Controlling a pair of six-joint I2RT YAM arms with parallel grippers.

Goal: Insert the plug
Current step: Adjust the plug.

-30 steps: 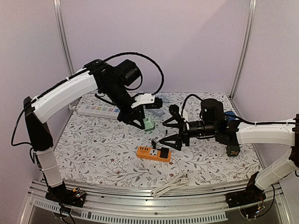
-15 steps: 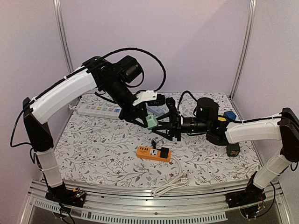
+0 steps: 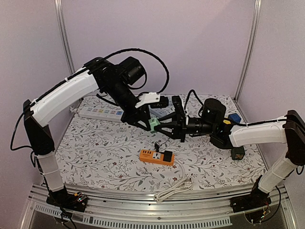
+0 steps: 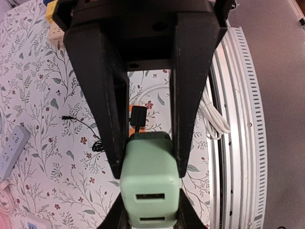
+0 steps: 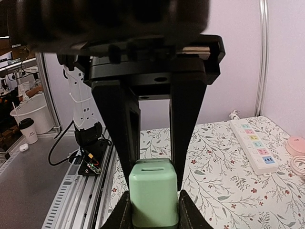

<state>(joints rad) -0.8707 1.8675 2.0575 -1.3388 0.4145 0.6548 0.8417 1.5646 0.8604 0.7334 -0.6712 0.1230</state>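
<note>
Clamping the plug point(image 4: 150, 183) in left pincer point(image 4: 150, 167) and right pincer point(image 5: 152, 183) together, I risk wrenching it loose if either pulls.

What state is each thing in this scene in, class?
green adapter: in the air, gripped by both tools.
left tool: shut on the green adapter.
right tool: shut on the green adapter.
orange power strip: flat on the table, untouched.
white power strip: flat on the table, untouched.
</note>
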